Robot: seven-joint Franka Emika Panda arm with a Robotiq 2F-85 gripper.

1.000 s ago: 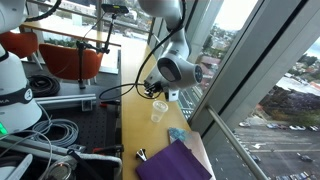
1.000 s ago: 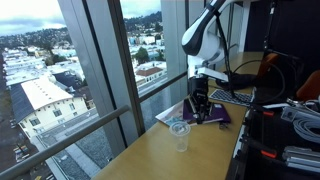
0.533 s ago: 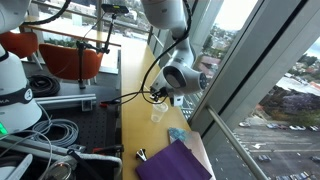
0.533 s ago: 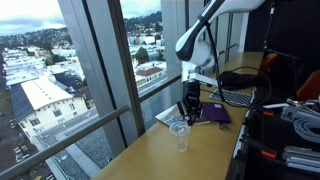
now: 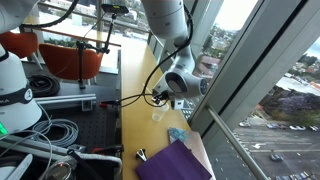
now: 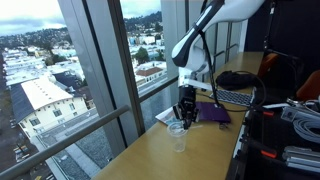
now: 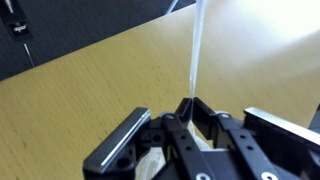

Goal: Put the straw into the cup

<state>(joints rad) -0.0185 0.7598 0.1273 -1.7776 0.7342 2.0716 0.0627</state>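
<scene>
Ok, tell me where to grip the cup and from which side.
Probably the cup wall just under the rim, coming straight down with one finger inside and one outside. It stands upright, mouth open upward, on the table. The gripper above it holds the straw, so that goes first.

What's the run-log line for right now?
phase: approach | gripper: shut on straw | position: above cup | straw in cup: cannot tell

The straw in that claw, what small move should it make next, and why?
Probably ease straight down. The gripper is shut on the straw and hovers just above the cup, so lowering should slip the straw's end inside the rim.
</scene>
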